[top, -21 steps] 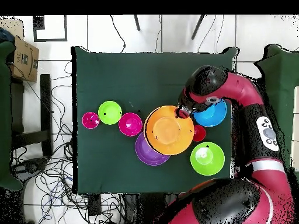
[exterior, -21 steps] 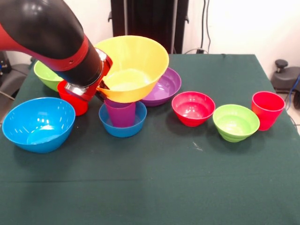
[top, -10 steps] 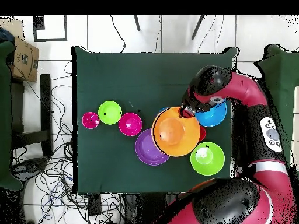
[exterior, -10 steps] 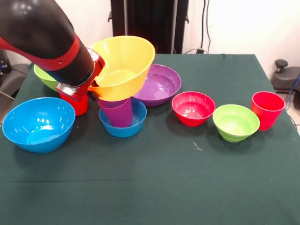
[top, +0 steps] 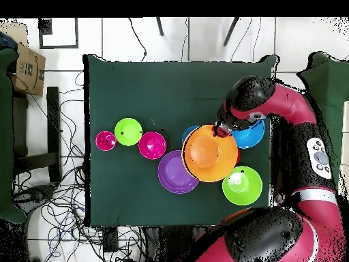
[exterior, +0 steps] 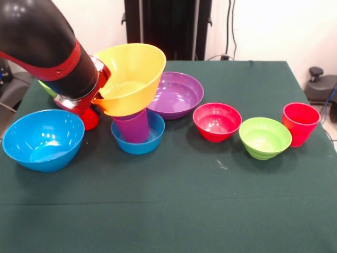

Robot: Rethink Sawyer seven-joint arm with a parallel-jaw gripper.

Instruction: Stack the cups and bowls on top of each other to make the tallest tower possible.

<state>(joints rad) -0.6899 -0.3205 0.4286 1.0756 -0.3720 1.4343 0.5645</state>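
We see the gripper (exterior: 99,95) pinching the rim of the glossy, round yellow bowl (exterior: 129,79), held tilted over the smooth opaque purple cup (exterior: 132,126) in the small blue bowl (exterior: 150,139); vs 1 s ago bowl has shifted toward the large blue bowl (exterior: 43,139), tilting more; purple bowl (exterior: 179,96) more exposed; green felt-like tablecloth (exterior: 184,200).

red and black arm slanting down, gripper (exterior: 99,98) hidden at its tip

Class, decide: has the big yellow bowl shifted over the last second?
Yes. In the front view, the yellow bowl has shifted left, away from the purple bowl, uncovering more of it.
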